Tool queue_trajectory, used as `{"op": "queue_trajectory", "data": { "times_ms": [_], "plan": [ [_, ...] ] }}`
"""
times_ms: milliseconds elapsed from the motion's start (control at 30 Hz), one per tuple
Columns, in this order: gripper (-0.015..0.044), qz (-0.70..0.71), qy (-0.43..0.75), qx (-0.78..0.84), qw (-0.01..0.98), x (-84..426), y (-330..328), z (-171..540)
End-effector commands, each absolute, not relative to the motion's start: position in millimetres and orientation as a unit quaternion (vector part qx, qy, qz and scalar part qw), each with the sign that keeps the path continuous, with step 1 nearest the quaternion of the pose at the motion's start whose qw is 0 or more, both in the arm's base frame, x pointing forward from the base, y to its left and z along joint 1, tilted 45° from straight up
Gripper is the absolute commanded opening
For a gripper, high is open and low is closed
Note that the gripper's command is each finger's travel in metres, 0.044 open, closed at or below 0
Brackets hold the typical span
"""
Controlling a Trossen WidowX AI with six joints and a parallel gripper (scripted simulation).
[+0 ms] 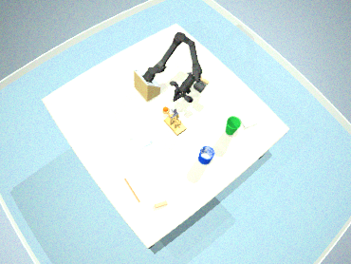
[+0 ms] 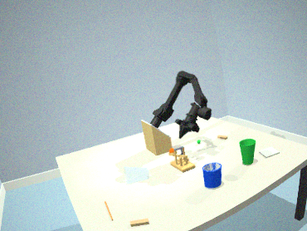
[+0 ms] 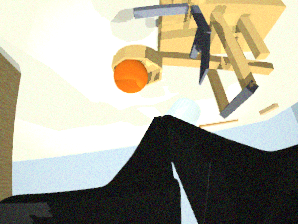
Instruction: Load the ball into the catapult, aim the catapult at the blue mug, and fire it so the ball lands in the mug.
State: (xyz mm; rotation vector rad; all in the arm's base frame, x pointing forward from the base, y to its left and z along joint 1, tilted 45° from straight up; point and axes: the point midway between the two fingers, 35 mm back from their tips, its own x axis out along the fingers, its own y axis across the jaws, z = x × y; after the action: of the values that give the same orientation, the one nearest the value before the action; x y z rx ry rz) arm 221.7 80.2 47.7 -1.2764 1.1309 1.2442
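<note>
The end effector [image 1: 175, 98] [image 2: 181, 136] [image 3: 162, 123] is hovering above the tabletop [image 1: 104, 138] [image 2: 99, 166] [image 3: 65, 95], clenched, with nothing between its fingers. Close by, the orange ball [image 1: 165, 109] [image 2: 172, 151] [image 3: 130, 76] is resting in the cup of the wooden catapult [image 1: 175, 125] [image 2: 182, 165] [image 3: 170, 56]. Farther from the end effector, past the catapult, the blue mug [image 1: 206, 156] [image 2: 211, 175] is standing upright, and the green cup [image 1: 232, 125] [image 2: 247, 151] is standing near the mug.
</note>
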Motion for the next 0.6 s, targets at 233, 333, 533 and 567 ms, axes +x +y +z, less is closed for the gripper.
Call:
{"op": "queue_trajectory", "data": {
  "times_ms": [233,333,533,567],
  "plan": [
    [0.0000,0.513,0.469,-0.526,0.490,222.4,92.5,32.7],
    [0.0000,0.513,0.469,-0.526,0.490,222.7,96.0,29.1],
    [0.0000,0.513,0.469,-0.526,0.490,223.0,103.0,22.1],
    [0.0000,0.513,0.469,-0.526,0.490,223.0,104.1,20.9]
  ]
}}
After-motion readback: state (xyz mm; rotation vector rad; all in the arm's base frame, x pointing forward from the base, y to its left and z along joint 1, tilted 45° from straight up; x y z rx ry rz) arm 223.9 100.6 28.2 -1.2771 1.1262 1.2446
